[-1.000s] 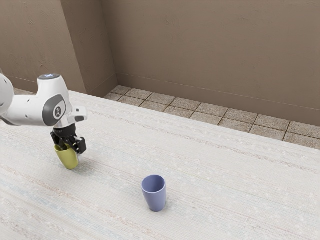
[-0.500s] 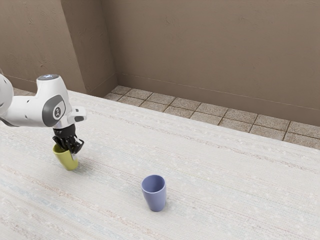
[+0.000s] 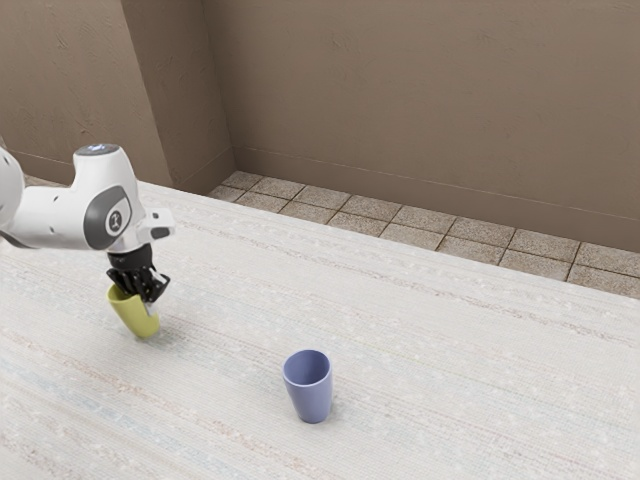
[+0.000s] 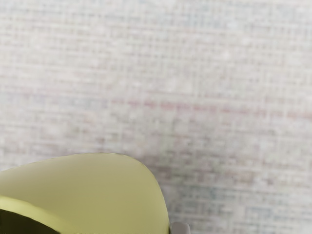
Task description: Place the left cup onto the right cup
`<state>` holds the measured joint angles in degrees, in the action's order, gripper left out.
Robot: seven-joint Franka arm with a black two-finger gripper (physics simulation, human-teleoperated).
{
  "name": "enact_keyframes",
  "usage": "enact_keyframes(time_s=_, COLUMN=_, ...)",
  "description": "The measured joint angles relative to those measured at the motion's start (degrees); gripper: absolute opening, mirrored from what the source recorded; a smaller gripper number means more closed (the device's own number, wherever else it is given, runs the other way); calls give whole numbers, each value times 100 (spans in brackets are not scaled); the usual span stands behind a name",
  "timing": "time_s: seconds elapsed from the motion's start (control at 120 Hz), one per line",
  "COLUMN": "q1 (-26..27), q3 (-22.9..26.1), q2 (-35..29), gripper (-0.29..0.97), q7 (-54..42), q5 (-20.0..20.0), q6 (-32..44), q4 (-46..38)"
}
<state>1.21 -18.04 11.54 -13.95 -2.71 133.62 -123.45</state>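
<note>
Two cups, one arm, one gripper, one table.

Cups, count two. Item one: blue cup [image 3: 308,385], upright on the table [image 3: 450,340], mouth up, nothing touching it. Item two: yellow cup [image 3: 135,316], well apart from the blue cup, toward the exterior view's left and a little farther back. It leans, with its rim tipped away from the blue cup and its base close to the tabletop; whether the base touches cannot be told. In the wrist view the yellow cup [image 4: 83,190] lies just under the hand, with its curved wall and dark mouth against the pale table [image 4: 195,87].

Arm, count one: white arm [image 3: 70,215], reaching in on the far side of the yellow cup from the blue cup.

Gripper, count one: black gripper [image 3: 137,291], pointing down at the yellow cup's rim. Its fingers are drawn nearly together and pinch the cup's wall at the rim.

Surroundings: tiled floor [image 3: 450,232] strip and brown wall [image 3: 420,90], both beyond the blue cup.

Changes over the last second: the fingers stood wider apart at the yellow cup's rim, and they have since narrowed onto it. Hand and yellow cup sit a touch higher. The blue cup is unmoved.
</note>
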Motion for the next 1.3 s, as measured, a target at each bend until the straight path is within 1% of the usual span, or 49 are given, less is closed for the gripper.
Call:
enact_keyframes(time_s=0.275, q1=332, q3=21, q2=-322, gripper=-11, q7=157, q5=92, q6=-332, q4=30)
enact_keyframes(time_s=0.367, q1=522, q3=60, q2=-438, gripper=-11, q7=204, q5=99, q6=-438, q4=35)
enact_keyframes(time_s=0.608, q1=1034, q3=450, q2=-999, gripper=-11, q7=422, q5=176, q6=-862, q4=36)
enact_keyframes(time_s=0.758, q1=1349, q3=624, q2=-1188, gripper=-11, q7=556, q5=184, q6=-1094, q4=44)
enact_keyframes(time_s=0.9, q1=1720, q3=703, q2=-1249, gripper=-11, q7=664, q5=180, q6=-1245, q4=71)
enact_keyframes(time_s=1.075, q1=1788, q3=1121, q2=-1299, gripper=-11, q7=775, q5=175, q6=-1416, q4=117)
enact_keyframes(time_s=1.3, q1=2202, q3=1199, q2=-1329, gripper=-11, q7=920, q5=172, q6=-1508, q4=140)
